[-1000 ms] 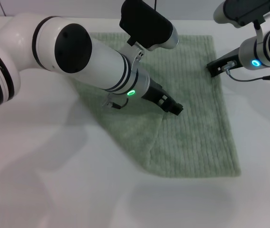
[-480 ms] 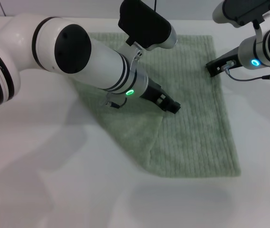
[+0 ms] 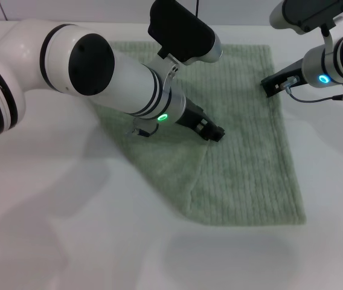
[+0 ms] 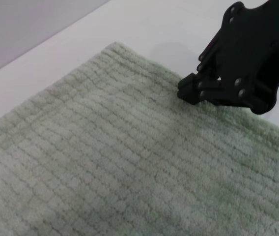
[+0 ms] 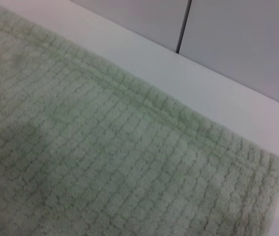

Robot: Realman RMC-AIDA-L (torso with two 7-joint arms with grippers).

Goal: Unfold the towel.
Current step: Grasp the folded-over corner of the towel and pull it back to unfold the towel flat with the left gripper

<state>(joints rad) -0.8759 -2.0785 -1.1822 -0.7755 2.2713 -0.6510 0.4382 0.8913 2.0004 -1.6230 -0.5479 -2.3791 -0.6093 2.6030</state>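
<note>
The pale green ribbed towel (image 3: 250,157) lies on the white table, with its left part doubled over into a slanted flap (image 3: 171,157). My left gripper (image 3: 216,134) is low over the towel's middle, at the upper end of the flap's edge. My right gripper (image 3: 269,85) rests at the towel's right hem near the far corner. In the left wrist view, the right gripper (image 4: 188,92) shows black, its tips together on the hem of the towel (image 4: 105,147). The right wrist view holds the towel (image 5: 105,147) with its hem and corner, the table and the wall.
The white table (image 3: 69,241) runs wide on the near side and to the right of the towel. My bulky left arm (image 3: 99,66) crosses above the towel's far left part and hides it. A wall seam stands behind the table (image 5: 181,29).
My left gripper has slid a little to the left and farther away along the towel. The right gripper and the towel's outline look unchanged.
</note>
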